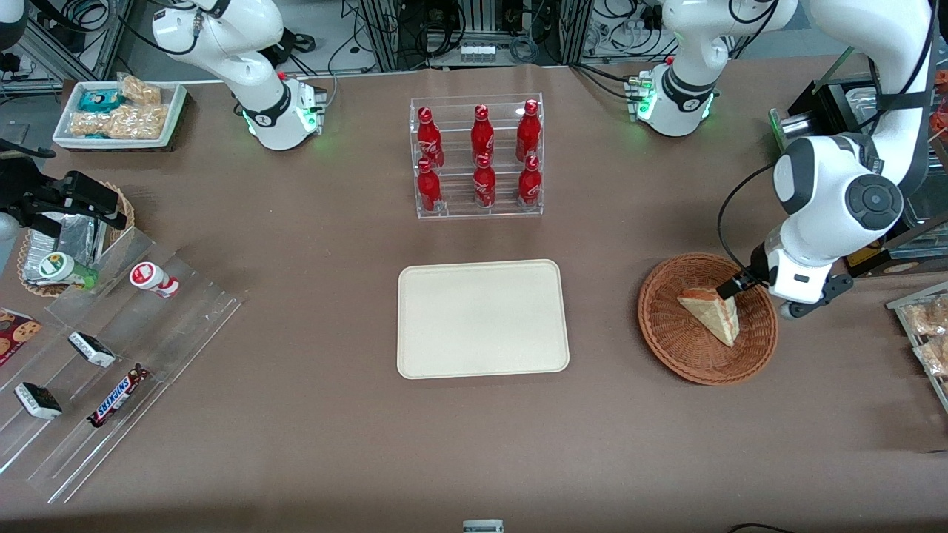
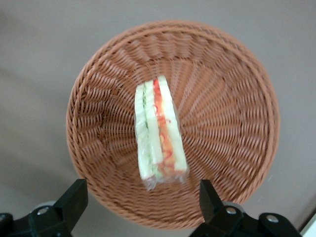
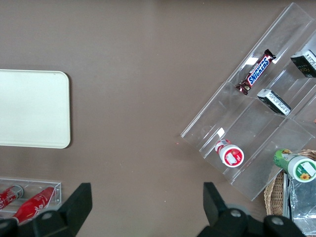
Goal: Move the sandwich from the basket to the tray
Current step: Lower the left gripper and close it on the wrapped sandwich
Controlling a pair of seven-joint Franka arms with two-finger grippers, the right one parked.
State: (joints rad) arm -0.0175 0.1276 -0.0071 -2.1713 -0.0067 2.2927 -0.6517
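The sandwich [image 1: 712,314], a white bread wedge with red and pale filling in clear wrap, lies in the round brown wicker basket [image 1: 666,333] toward the working arm's end of the table. The wrist view shows the sandwich [image 2: 159,133] edge-up in the middle of the basket [image 2: 232,123]. My left gripper [image 1: 729,287] hovers high above the basket, over the sandwich's end. It is open and empty, its black fingers [image 2: 74,197] spread wide, both still high above the sandwich. The cream-beige tray [image 1: 483,318] lies empty at mid-table.
A clear rack of red cola bottles [image 1: 478,157] stands farther from the front camera than the tray. A clear stepped stand with snack bars [image 1: 111,348] and a foil-lined basket [image 1: 70,237] lie toward the parked arm's end. Packets in a wire rack [image 1: 929,333] sit beside the basket.
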